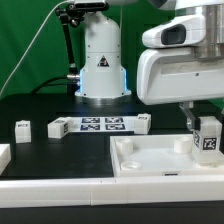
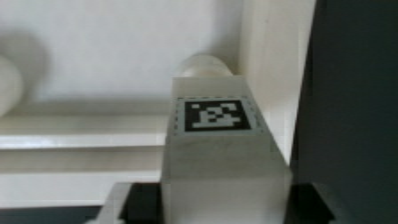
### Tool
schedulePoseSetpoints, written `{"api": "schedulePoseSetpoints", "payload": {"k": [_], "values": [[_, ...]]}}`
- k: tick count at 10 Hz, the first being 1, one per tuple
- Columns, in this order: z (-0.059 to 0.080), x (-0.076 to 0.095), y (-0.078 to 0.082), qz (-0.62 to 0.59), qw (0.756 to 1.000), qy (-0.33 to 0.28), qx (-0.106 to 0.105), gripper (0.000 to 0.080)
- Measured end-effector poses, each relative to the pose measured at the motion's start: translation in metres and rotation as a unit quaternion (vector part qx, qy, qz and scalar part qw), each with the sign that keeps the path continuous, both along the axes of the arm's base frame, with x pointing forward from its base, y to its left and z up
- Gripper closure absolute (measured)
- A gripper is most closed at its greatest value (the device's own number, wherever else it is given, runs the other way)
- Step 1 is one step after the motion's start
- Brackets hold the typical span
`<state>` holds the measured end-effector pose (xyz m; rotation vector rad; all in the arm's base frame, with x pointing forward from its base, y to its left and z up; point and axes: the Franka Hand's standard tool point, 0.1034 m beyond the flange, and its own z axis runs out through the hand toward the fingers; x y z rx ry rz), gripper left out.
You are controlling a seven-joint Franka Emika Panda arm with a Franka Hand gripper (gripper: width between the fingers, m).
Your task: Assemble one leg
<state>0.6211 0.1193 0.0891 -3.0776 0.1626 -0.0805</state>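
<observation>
My gripper is shut on a leg, a small white block with a marker tag, held upright at the near right corner of the large white tray-like piece. In the wrist view the leg fills the middle, clamped between the two dark fingers, its tip at the tray's inner corner. Whether the tip touches the tray I cannot tell. Two more legs lie on the black table at the exterior view's left: one near the edge, one beside the marker board.
The marker board lies in front of the robot base. Another small white block lies at its right end. A white piece sits at the left edge. A green backdrop stands behind.
</observation>
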Motion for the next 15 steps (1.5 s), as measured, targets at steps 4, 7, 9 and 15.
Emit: {"api": "schedulePoseSetpoints", "payload": {"k": [4, 7, 9, 15], "values": [[-0.0006, 0.0004, -0.0041, -0.214, 0.977, -0.004, 0.004, 0.0507], [-0.0005, 0.0001, -0.0029, -0.354, 0.935, 0.001, 0.009, 0.0507], [-0.0006, -0.0003, -0.0017, -0.444, 0.896, 0.008, 0.02, 0.0507], [-0.0004, 0.0003, 0.0018, -0.451, 0.892, 0.016, 0.031, 0.0282]]}}
